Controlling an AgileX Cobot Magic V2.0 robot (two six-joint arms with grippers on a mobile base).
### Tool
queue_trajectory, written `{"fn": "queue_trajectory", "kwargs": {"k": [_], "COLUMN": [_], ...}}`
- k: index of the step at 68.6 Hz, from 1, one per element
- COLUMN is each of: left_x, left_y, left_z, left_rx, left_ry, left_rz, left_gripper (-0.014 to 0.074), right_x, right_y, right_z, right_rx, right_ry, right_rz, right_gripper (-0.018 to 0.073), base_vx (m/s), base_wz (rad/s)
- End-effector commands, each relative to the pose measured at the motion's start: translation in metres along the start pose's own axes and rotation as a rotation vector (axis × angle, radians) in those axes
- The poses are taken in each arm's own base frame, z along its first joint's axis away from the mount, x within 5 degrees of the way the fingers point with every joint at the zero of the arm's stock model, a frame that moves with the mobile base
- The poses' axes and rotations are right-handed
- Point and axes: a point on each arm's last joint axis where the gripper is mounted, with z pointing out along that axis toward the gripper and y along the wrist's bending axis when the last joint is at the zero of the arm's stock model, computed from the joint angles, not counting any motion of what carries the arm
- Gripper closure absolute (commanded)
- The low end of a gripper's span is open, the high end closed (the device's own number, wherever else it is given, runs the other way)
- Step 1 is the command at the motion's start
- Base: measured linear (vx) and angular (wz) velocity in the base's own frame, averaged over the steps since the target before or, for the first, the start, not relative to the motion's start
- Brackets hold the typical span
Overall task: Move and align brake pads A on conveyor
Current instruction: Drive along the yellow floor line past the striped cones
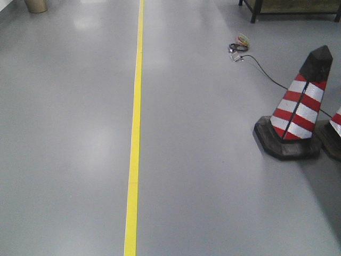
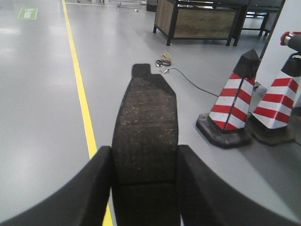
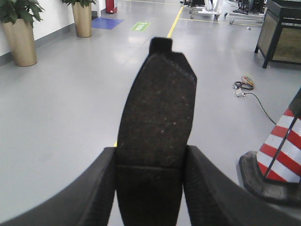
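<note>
My left gripper is shut on a dark grey brake pad. The pad sticks out forward between the two black fingers, high above the grey floor. My right gripper is shut on another dark brake pad, its thin groove lying level with the fingertips. Both pads point out over the floor. The conveyor and the other brake pads are out of view. Neither gripper shows in the exterior front view.
A yellow floor line runs down the grey floor. Red-and-white traffic cones stand at the right, also in the left wrist view. A cable lies on the floor. Dark-framed tables and potted plants stand beyond.
</note>
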Motion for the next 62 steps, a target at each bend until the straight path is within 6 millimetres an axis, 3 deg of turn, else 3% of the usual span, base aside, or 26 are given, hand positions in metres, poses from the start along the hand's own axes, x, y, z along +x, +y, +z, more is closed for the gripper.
{"fn": "queue_trajectory", "kwargs": {"k": [1,62], "left_x": [-0.0154,-0.0154], "left_y": [-0.0035,-0.0036], "left_z": [-0.0032,-0.0032], "left_rx": [0.029,0.030], "left_ry": [-0.103,-0.103], "left_rz": [0.003,0.002], "left_gripper": [0.0603,0.0603], "right_x": [-0.0167,-0.0167], "right_y": [-0.0022,-0.0022], "right_z": [-0.0034,-0.0034], "right_rx": [0.025,0.025], "right_ry": [-0.112,-0.112], "right_rz": [-0.005,-0.005], "right_gripper": [0.0561,0.0561], "base_vx": [0.72,0.60], "base_wz": [-0.04,0.00]}}
